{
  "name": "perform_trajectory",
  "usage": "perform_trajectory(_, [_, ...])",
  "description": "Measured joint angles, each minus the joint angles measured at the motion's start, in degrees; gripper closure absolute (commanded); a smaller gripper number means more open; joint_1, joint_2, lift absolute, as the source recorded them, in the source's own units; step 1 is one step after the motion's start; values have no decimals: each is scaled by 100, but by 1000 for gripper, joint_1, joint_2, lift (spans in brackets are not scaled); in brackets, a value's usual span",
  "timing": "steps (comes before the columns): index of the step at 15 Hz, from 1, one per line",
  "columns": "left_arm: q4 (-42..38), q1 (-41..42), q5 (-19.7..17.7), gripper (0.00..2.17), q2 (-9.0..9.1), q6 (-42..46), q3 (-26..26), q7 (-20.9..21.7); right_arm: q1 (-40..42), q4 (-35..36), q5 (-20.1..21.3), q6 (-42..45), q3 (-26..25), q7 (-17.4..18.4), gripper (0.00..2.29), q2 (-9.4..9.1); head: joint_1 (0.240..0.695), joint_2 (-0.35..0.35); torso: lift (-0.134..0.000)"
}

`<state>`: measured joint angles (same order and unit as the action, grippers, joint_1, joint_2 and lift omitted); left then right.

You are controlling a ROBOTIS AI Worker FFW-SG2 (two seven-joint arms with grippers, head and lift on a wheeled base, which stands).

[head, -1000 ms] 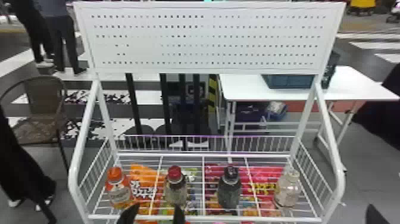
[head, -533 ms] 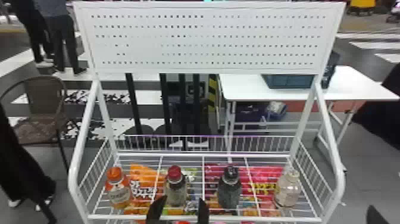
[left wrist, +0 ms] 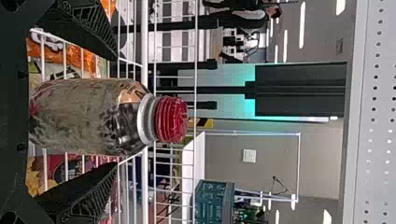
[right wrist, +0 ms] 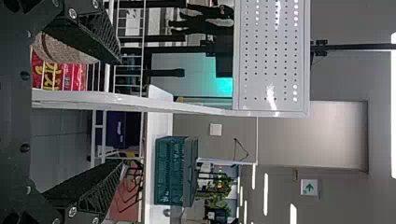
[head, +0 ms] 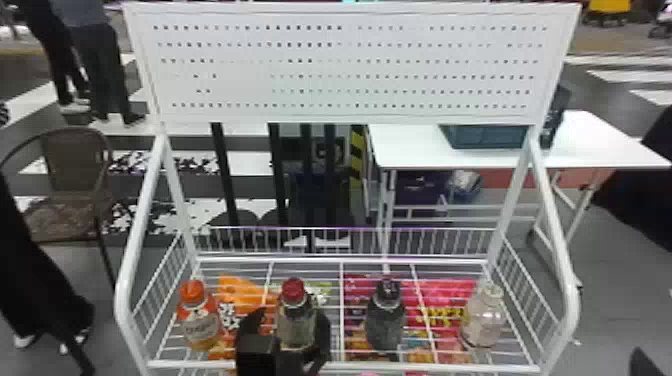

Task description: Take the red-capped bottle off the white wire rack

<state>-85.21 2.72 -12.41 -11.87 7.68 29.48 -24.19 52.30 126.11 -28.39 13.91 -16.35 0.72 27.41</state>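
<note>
Standing upright on white wire rack [head: 425, 367], between spread fingers of left gripper [left wrist: 116, 112]: red-capped bottle [left wrist: 84, 116], not yet pinched. Might tip or turn, if pressed by one finger before the other. Might catch the front rail, if pulled back with too little lifting. Counted: four bottles, including orange-capped bottle [head: 197, 320] beyond the left finger, dark-capped bottle [head: 385, 322] and pale bottle [head: 482, 320] beyond the right; one rack; two grippers, with right gripper [right wrist: 123, 112] also spread, pinching nothing. Snack bags [head: 445, 300] below the fingers: impossible to count surely.
</note>
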Motion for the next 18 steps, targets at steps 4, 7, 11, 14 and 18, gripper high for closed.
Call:
perform_trajectory(4, [159, -176, -134, 755, -9, 9, 14, 222, 16, 26, -13, -17, -38, 5, 144, 19, 499, 0, 0])
perform_trajectory(7, [168, -184, -277, 1740, -21, -43, -13, 367, 17, 35, -41, -17, -56, -1, 144, 19, 499, 0, 0])
perform_trajectory(11, [4, -87, -359, 1744, -56, -133, -35, 348, 9, 45, -44, -17, -57, -1, 144, 18, 499, 0, 0])
perform_trajectory(14, [-537, 147, -334, 1740, -124, -247, -68, 254, 7, 45, -44, -2, -54, -1, 144, 6, 499, 0, 0])
perform_trajectory(18, [-2099, 729, -202, 1744, -341, -1073, -315, 123, -9, 45, -44, 1, -43, -1, 144, -6, 499, 0, 0])
